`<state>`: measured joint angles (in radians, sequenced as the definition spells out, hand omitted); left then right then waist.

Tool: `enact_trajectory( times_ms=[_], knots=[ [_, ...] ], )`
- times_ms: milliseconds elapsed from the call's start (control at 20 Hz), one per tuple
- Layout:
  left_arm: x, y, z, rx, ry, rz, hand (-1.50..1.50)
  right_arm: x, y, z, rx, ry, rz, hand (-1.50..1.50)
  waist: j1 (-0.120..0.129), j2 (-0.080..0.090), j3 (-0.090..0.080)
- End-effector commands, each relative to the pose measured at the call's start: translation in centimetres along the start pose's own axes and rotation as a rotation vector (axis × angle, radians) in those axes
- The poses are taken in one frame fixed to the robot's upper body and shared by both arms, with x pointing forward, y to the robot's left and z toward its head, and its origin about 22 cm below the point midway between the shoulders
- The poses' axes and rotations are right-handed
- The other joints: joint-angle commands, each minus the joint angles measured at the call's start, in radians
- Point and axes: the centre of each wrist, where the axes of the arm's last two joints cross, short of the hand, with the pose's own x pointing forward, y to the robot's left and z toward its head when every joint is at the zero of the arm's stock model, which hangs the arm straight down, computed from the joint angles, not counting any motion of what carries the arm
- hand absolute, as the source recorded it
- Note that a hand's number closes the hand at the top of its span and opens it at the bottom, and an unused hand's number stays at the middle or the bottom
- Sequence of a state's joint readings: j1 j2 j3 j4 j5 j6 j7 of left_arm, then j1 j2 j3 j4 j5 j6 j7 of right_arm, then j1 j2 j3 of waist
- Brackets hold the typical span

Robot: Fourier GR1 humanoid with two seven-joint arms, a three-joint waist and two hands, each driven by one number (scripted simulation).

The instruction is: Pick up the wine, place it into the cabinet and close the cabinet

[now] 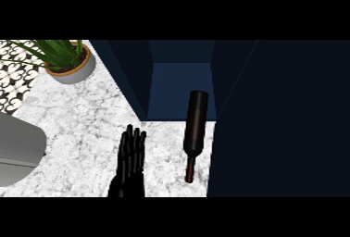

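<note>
Wine (195,129) lies lengthwise, neck toward viewer, base in cabinet (181,78); left hand (130,159) flat-fingered beside it

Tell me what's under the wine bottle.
The wine bottle lies across the white marble counter, its base end over the open cabinet's blue floor. The surface directly beneath it is hidden. The left robot hand rests alongside.

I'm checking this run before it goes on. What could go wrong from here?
1. The wine bottle lies on its side at the cabinet opening, so it may roll if nudged.
2. Only the left hand shows, open beside the bottle and holding nothing.
3. The dark cabinet door stands close by the bottle and might catch on it.
</note>
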<state>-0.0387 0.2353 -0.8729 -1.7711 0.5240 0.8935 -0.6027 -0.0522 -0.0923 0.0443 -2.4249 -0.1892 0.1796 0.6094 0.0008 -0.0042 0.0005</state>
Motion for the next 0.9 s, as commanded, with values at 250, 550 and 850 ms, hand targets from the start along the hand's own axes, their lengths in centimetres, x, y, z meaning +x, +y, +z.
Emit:
enact_trajectory(
  times_ms=[250, 550, 850],
  knots=[
    [3.1, 3.5, 1.5, -0.087, 0.003, 0.006, -1.50, 1.9, 0.8, 2.6, 0.174, 0.001, -0.040, 1.50, -0.006, 0.001, 0.000],
    [5.4, 7.1, 0.6, -0.113, 0.006, -0.002, -1.50, 1.5, 1.9, 2.0, 0.249, 0.012, -0.057, 1.50, -0.002, 0.001, -0.001],
    [7.2, 9.7, 0.9, -0.086, -0.019, -0.006, -1.50, 0.3, 3.3, 2.5, 0.287, 0.092, -0.206, 1.50, 0.002, 0.000, -0.001]
  ],
)
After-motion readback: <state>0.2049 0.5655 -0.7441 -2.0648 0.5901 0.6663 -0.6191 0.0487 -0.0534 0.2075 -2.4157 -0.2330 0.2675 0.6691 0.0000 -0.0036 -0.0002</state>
